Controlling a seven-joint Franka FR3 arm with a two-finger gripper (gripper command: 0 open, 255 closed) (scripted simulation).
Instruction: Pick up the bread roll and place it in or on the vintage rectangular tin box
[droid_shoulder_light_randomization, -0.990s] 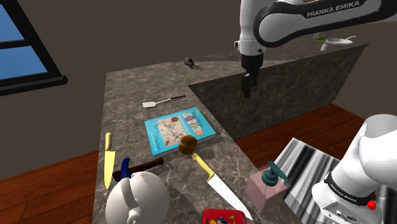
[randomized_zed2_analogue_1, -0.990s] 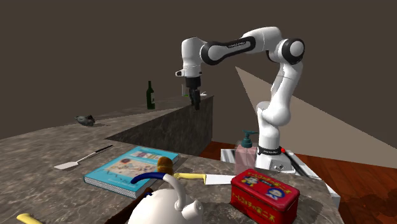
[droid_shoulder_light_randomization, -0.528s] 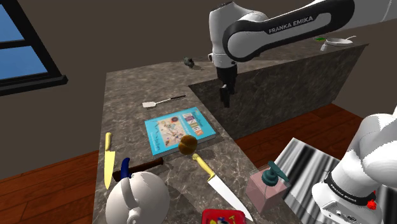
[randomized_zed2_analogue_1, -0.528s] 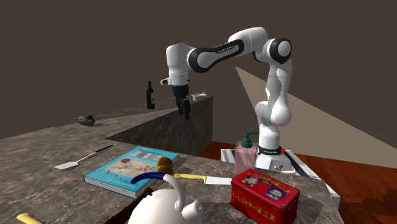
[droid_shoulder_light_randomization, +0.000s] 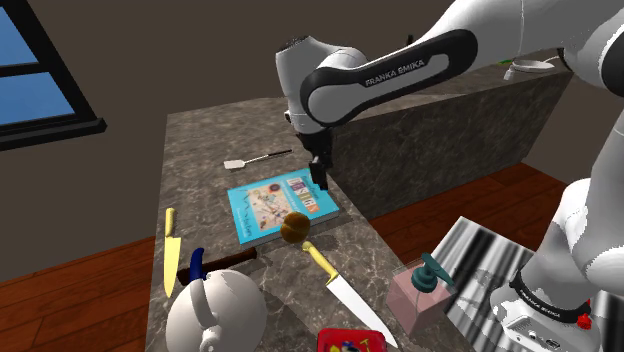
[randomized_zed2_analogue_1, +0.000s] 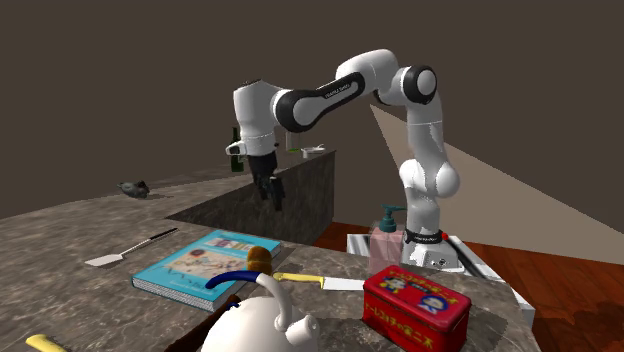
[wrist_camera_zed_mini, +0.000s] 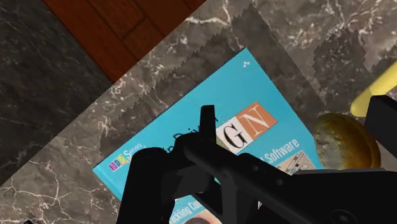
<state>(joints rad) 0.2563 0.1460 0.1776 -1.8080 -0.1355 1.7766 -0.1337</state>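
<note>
My pincer (droid_shoulder_light_randomization: 320, 180) hangs above the blue book (droid_shoulder_light_randomization: 265, 210) on the table (droid_shoulder_light_randomization: 200, 150); I cannot tell how wide it stands. The brown bread roll (droid_shoulder_light_randomization: 294, 227) lies at the book's edge, beside a yellow-handled knife (droid_shoulder_light_randomization: 343, 290).

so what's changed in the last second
The gripper swung down and toward the shoulder view's left, from over the floor beside the counter to above the blue book. Nothing was picked up. The bread roll, red tin box and book stayed put.
</note>
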